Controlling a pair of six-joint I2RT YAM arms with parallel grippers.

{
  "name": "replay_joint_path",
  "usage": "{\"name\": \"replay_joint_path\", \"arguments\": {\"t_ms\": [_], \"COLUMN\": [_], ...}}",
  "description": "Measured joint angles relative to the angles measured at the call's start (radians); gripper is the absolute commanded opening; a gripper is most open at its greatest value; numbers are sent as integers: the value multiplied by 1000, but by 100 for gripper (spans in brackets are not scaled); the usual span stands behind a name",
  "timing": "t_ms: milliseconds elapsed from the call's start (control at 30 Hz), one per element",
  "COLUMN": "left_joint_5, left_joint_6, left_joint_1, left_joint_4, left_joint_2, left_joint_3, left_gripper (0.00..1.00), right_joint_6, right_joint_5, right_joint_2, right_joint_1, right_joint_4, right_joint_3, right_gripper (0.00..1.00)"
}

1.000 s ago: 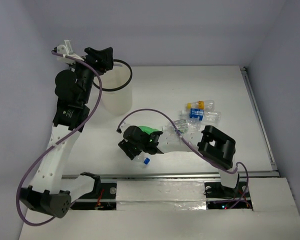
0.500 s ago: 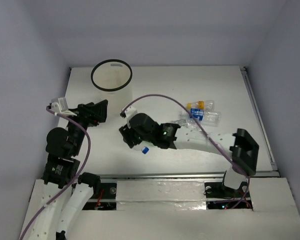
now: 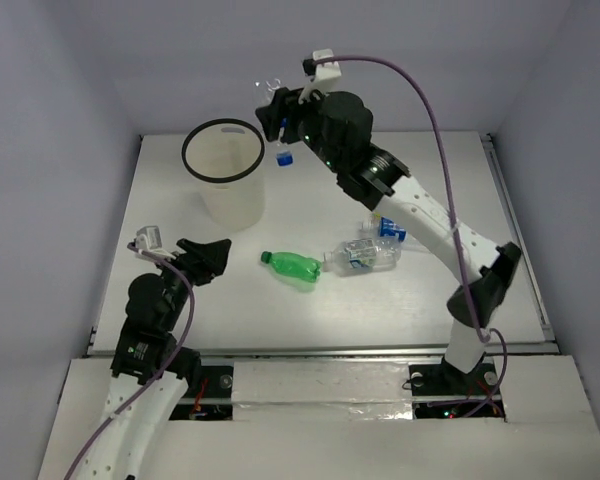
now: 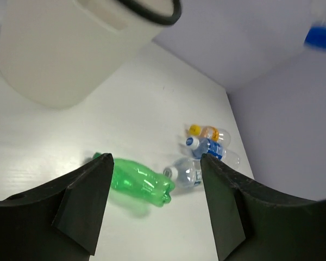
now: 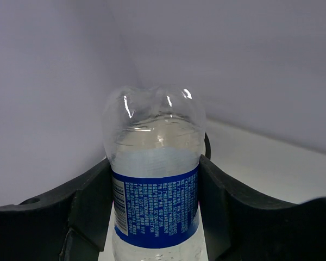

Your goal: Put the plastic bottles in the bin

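Note:
My right gripper (image 3: 278, 118) is shut on a clear bottle with a blue label (image 5: 155, 185) and holds it high, just right of the bin (image 3: 223, 178), blue cap (image 3: 285, 158) pointing down. The bin is a tall translucent white cylinder with a black rim; it also shows in the left wrist view (image 4: 70, 49). A green bottle (image 3: 292, 268) lies on the table beside a clear bottle (image 3: 365, 256). More bottles, one with an orange cap (image 4: 195, 130), lie behind the right arm (image 3: 390, 228). My left gripper (image 3: 205, 255) is open and empty, low at the left, its fingers (image 4: 87, 201) framing the green bottle (image 4: 138, 182).
The white table (image 3: 380, 300) is boxed in by pale walls at the back and sides. A metal rail (image 3: 380, 350) runs along the near edge. The right arm's purple cable (image 3: 440, 150) arcs over the table.
My right gripper has lifted the clear blue-label bottle from the table's middle up to beside the bin's rim. The left arm has drawn back from the bin to the near left.

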Motion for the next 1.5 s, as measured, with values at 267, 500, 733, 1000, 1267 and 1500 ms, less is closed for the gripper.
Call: {"name": "replay_joint_path", "arguments": {"t_ms": [267, 500, 733, 1000, 1267, 1500], "left_joint_5": [85, 110, 45, -124, -228, -294], "left_joint_6": [-130, -189, -220, -305, -356, -408], "left_joint_1": [-3, -45, -192, -426, -507, -562], "left_joint_4": [92, 198, 285, 427, 571, 674], "left_joint_2": [27, 91, 182, 367, 624, 773], "left_joint_3": [-188, -318, -351, -369, -359, -303], "left_gripper": [66, 73, 85, 94, 99, 99], "right_joint_6": [68, 126, 141, 135, 117, 92], "right_joint_5": [-96, -143, -159, -219, -274, -293], "right_joint_2": [454, 604, 674, 670, 547, 130], "right_joint_1": [-50, -76, -82, -82, -82, -82], "right_joint_4": [39, 159, 232, 299, 325, 432], "right_joint_3": [536, 569, 587, 520, 286, -185], "right_gripper": [46, 48, 55, 85, 90, 91]}}
